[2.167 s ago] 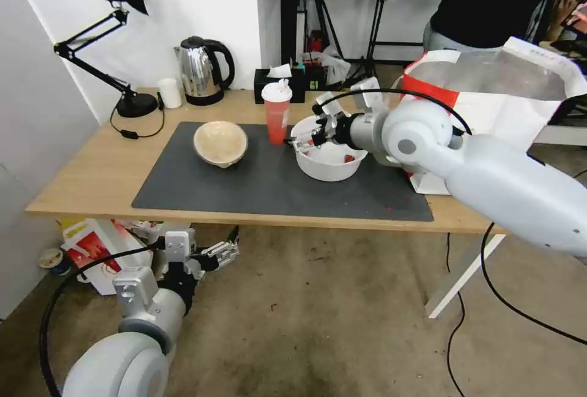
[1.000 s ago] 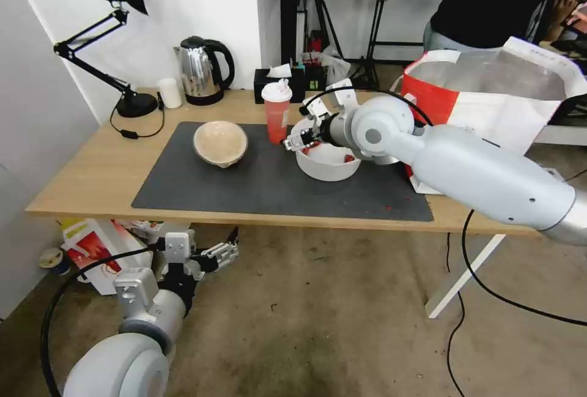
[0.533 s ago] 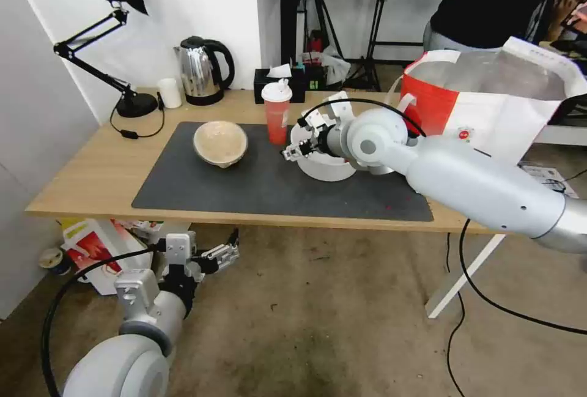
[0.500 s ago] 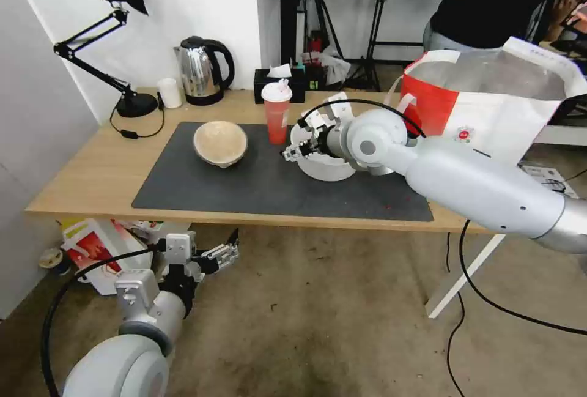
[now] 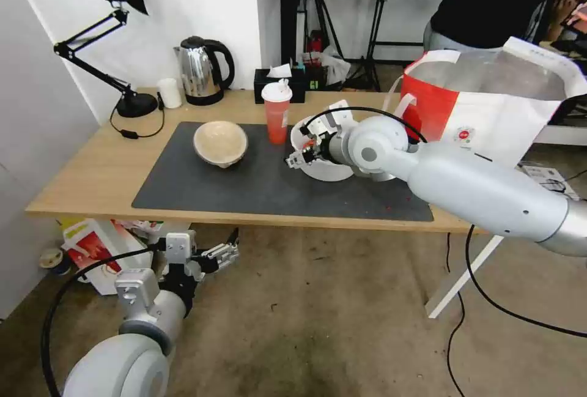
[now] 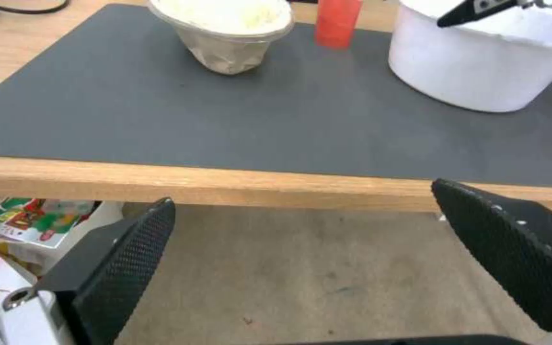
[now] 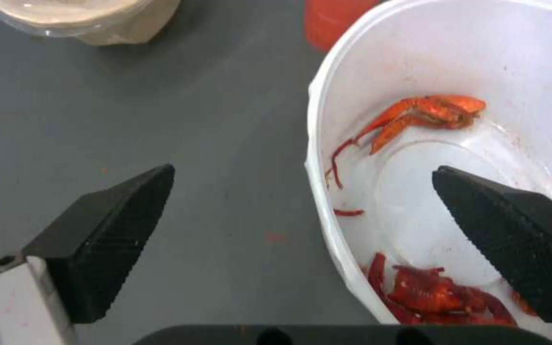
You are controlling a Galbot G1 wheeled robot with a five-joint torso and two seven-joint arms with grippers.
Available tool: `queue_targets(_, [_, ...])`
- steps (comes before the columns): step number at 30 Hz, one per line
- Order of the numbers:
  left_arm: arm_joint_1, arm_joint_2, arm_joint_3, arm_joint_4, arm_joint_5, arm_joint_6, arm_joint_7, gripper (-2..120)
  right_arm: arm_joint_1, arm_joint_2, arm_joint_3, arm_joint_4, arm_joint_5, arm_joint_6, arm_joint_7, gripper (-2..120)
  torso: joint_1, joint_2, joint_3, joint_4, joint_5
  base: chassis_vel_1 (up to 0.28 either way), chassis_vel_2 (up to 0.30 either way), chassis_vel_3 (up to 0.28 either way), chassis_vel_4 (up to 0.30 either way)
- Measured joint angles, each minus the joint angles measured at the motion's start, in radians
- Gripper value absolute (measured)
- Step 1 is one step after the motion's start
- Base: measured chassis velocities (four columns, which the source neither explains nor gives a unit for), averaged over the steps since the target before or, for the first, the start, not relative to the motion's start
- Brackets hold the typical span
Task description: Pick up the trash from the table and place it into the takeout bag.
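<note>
On the table [image 5: 92, 183] lies the mat [image 5: 257, 186], the landmark here: on it stand the paper bowl [image 5: 221, 142] toward its left, the lidded cup [image 5: 276, 112] at its back edge and the large bowl [image 5: 327, 167] right of the cup. The right gripper [image 5: 299, 159] straddles that bowl's left rim. The takeout bag [image 5: 489, 103] stands right of the mat; the left gripper [image 5: 221, 256] hangs below the mat's front edge.
</note>
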Motion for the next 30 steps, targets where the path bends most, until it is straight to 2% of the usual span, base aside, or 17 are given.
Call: queue_targets(30, [-0.005,0.008,-0.002,0.003,-0.001,-0.002,-0.001,100,-0.042,-0.037,0.051,-0.034,0.0,0.0,-0.035,100,0.0,0.0,0.0,0.0,0.0,0.0,0.0,0.0,0.0])
